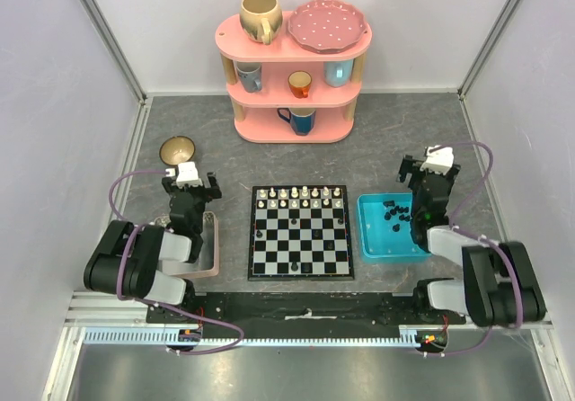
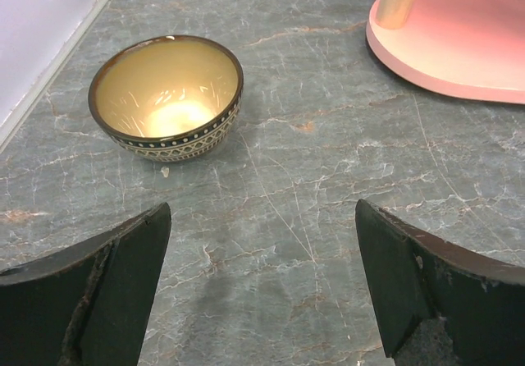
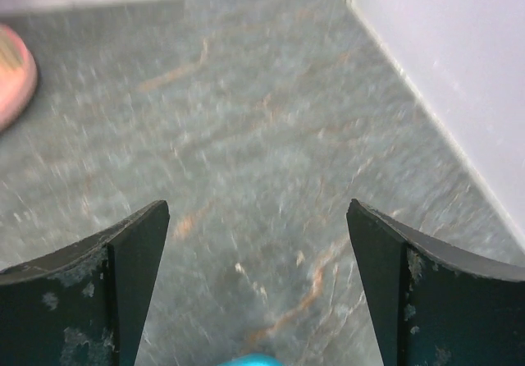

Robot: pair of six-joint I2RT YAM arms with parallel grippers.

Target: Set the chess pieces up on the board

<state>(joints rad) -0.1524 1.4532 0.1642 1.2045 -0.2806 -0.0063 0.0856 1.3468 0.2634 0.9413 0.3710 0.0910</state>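
Chess pieces of the black side lay loose in the blue tray, which sat just right of the board. A cream row already stood along the board's far edge, and a few black men were scattered on the squares. The right gripper hung just beyond the tray's far edge with its jaws wide apart and nothing between them. It faced away toward the far right corner, so the pieces lay below and behind its fingertips, with only a sliver of blue at the bottom of its own view. The left gripper, equally spread and empty, pointed at the bowl to the left of the board, so the right arm was clearly nearer. Whether the pieces stood upright or lay on their sides was too small to tell.
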